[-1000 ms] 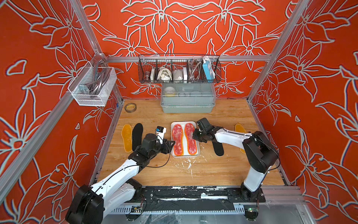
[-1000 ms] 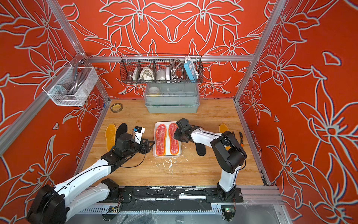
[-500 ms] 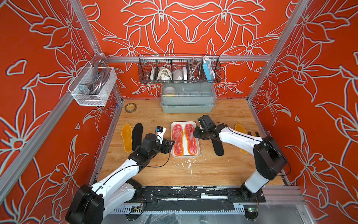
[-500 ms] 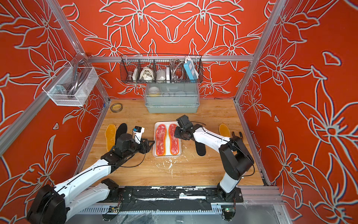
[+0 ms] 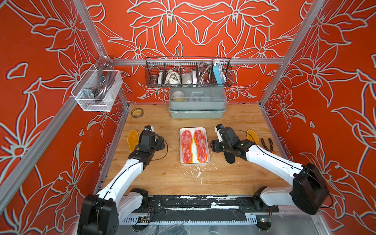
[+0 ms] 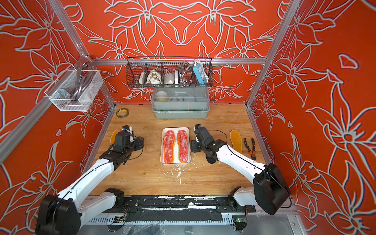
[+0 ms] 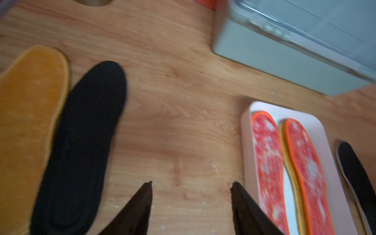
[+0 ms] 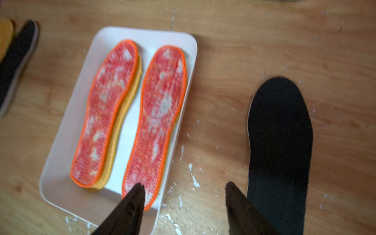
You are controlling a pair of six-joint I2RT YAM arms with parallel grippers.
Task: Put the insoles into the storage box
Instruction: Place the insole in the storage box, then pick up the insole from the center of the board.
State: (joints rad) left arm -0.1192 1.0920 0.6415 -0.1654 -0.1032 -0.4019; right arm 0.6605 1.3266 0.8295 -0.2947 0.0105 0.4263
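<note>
the right gripper (image 8: 185, 186) had released and drawn back beside the storage box (image 8: 59, 183), jaws wide, empty. both red-and-white insoles (image 8: 162, 114) lay inside, over amber insoles (image 8: 127, 109). the left gripper (image 7: 191, 183), also open and empty, had moved toward a black insole (image 7: 85, 142) outside.

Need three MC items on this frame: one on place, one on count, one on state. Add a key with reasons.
1. The pliers lie:
A) in the grey-green bin
B) beside the amber insole on the robot's right
C) in a wire basket

2. Red-and-white insoles in the storage box:
A) one
B) two
C) four

3. The right gripper is:
A) shut on an insole
B) shut on the box rim
C) open, holding nothing

Key: 1 B, both top views show them right next to it. 2 B, a pair lies side by side there. 3 C, its jaws stand wide apart with nothing between them.
</note>
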